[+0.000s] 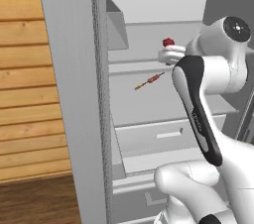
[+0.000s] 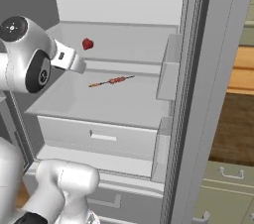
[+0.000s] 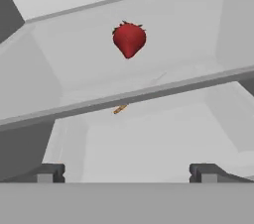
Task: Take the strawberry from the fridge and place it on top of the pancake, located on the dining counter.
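Strawberry (image 3: 129, 39), small, bright red, lies on fridge (image 2: 124, 39) shelf.

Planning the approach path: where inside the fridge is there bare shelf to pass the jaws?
In the fridge, the upper shelf is bare either side of the strawberry. The lower shelf is bare in front of the skewer and toward its left wall. The right edge is tighter, by the door bins.

- Looked matt, smooth pale grey plastic or painted metal: fridge (image 2: 119, 99) shelves and walls, no gloss.
- Showed a bright red, slightly glossy skin: strawberry (image 3: 129, 39).
- Appeared as warm, plank-grained wood, matt: wall panelling (image 1: 25, 84) at 9 o'clock.
- Gleamed smooth white with dark glossy joints: arm (image 1: 208, 104).
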Tool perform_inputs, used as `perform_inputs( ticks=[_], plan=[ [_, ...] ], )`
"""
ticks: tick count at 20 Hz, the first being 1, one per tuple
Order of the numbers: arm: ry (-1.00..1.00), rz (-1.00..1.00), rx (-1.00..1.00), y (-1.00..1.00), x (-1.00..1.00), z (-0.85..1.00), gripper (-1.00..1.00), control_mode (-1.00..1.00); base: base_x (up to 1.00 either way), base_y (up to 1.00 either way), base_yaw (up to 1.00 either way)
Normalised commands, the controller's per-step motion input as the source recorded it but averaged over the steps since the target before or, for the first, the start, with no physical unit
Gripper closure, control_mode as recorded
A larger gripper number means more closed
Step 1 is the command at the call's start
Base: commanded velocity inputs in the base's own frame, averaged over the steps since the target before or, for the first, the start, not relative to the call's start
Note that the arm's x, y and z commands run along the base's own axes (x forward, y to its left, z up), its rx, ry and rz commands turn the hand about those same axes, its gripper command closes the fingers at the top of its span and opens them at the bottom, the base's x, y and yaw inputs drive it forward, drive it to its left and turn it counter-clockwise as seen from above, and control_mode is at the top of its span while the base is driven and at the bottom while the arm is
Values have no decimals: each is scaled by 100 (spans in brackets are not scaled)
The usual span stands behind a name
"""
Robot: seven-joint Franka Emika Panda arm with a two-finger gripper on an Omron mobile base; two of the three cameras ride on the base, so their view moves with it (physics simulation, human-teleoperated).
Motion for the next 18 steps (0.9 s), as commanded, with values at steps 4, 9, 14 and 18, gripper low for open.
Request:
perform_inputs(
  ticks=[4, 9, 14, 18],
  plan=[
    [0, 0, -1, -17, 42, 63, -100, -100, 0, 0, 0],
    [2, 0, -4, -31, 46, 15, -100, -100, 0, 0, 0],
    [6, 1, -8, -1, 53, -8, -100, -100, 0, 0, 0],
    [4, 4, -7, 1, 47, -16, -100, -100, 0, 0, 0]
  ],
)
